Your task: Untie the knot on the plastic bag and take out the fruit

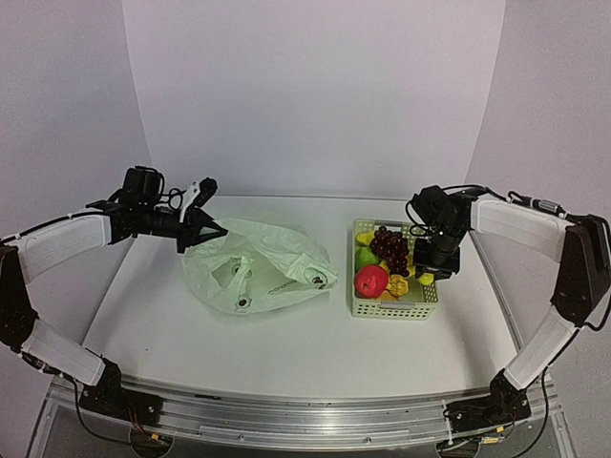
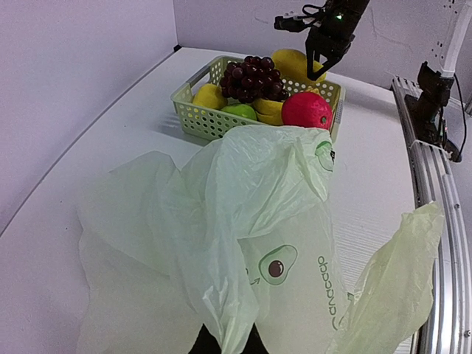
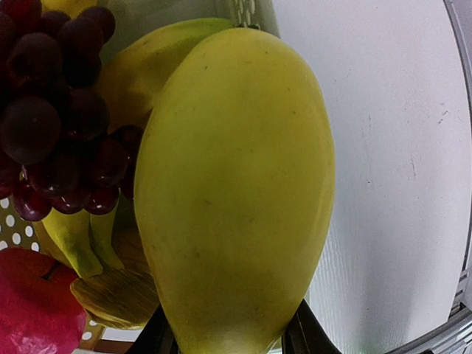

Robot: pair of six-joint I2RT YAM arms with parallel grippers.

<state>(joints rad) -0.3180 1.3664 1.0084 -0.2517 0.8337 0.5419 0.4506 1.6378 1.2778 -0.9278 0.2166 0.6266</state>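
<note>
I am gripping the yellow fruit (image 3: 236, 192) in the part-closed right gripper (image 1: 427, 275), its long axis along the jaws. It is seemingly hanging over the 3 o'clock side of the basket (image 1: 396, 314). The left gripper (image 1: 216, 229) is pinching the plastic bag (image 1: 267, 272) tight, at 9 o'clock.

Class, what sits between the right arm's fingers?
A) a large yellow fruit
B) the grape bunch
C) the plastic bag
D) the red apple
A: the large yellow fruit fills the right wrist view, with the right arm's dark fingers on either side of its lower end.
</note>
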